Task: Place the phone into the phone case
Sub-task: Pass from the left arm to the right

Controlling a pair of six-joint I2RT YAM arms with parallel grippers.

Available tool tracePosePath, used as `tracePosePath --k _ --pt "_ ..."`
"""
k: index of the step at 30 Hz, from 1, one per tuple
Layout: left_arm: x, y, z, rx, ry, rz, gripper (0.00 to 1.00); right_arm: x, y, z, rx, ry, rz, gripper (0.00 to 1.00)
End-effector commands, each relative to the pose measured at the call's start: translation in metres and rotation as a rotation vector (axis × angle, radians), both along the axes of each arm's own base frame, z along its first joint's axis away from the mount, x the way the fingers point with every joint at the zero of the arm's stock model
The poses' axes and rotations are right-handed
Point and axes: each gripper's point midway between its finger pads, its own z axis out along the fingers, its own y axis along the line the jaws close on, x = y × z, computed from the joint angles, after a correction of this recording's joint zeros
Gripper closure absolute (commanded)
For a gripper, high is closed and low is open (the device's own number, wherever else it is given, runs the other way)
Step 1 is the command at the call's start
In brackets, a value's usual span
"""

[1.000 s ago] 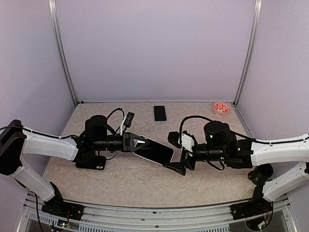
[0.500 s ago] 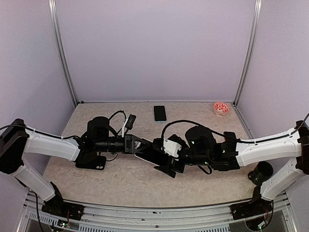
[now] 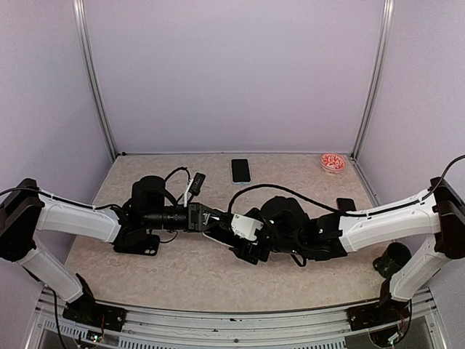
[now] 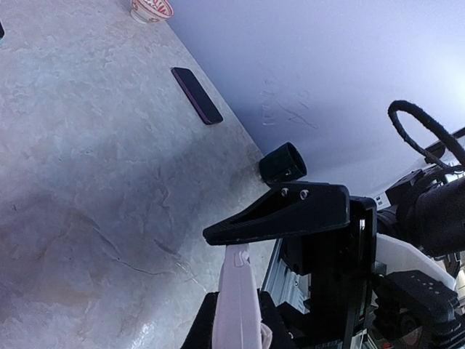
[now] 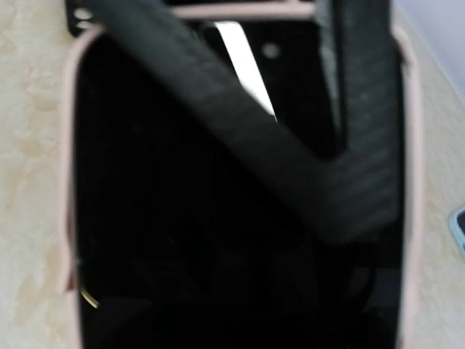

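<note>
Tools meet low over the centre of the tabletop (image 3: 189,273): left tool (image 3: 211,219) clamped tight on the pink-edged phone (image 5: 145,218), right tool (image 3: 238,238) over its free end (its opening cannot be made out). The step likely calls for the left to hold still while the right closes on the free end, then to let go. Beyond lie one dark slab (image 3: 346,204) to the right, one blue-rimmed handset (image 3: 240,171) and one red dish (image 3: 333,162) at the back

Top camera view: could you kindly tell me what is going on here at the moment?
The left pincer holds a pink-edged phone by one end over the table. The right pincer is at the phone's other end, though its grip is hidden. A second phone lies by the far wall.
</note>
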Motion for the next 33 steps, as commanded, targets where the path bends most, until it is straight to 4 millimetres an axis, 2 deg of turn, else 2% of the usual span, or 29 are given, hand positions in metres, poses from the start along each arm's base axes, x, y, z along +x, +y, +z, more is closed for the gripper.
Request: tracePosePath --k 1,7,8,12,17,20,23,29,33 --pt "0.004 -0.009 0.034 -0.084 -0.072 -0.010 1.00 0.004 0.005 0.005 -0.011 -0.012 -0.030 0.27" --pt "0.005 -0.010 0.034 -0.086 -0.069 -0.007 1.00 0.008 0.005 0.006 -0.016 -0.024 -0.057 0.42" --pt "0.005 -0.010 0.035 -0.086 -0.069 -0.007 0.96 0.008 0.005 0.008 -0.009 -0.025 -0.059 0.43" --pt "0.005 -0.010 0.038 -0.089 -0.077 -0.006 0.78 0.009 0.002 0.020 0.030 -0.037 -0.073 0.46" --pt "0.010 0.000 0.053 -0.109 -0.113 0.023 0.36 0.009 -0.001 0.022 0.044 -0.034 -0.084 0.46" --pt "0.018 0.016 0.065 -0.127 -0.139 0.081 0.23 0.011 -0.002 0.021 0.052 -0.022 -0.103 0.47" --pt "0.028 0.037 0.074 -0.138 -0.157 0.165 0.19 0.015 -0.003 0.019 0.065 0.005 -0.126 0.48" --pt "0.043 0.079 0.067 -0.123 -0.144 0.328 0.16 0.037 -0.006 0.017 0.079 0.085 -0.230 0.49" --pt "0.043 0.081 0.058 -0.087 -0.115 0.316 0.16 0.036 -0.001 0.015 0.080 0.088 -0.205 0.50"
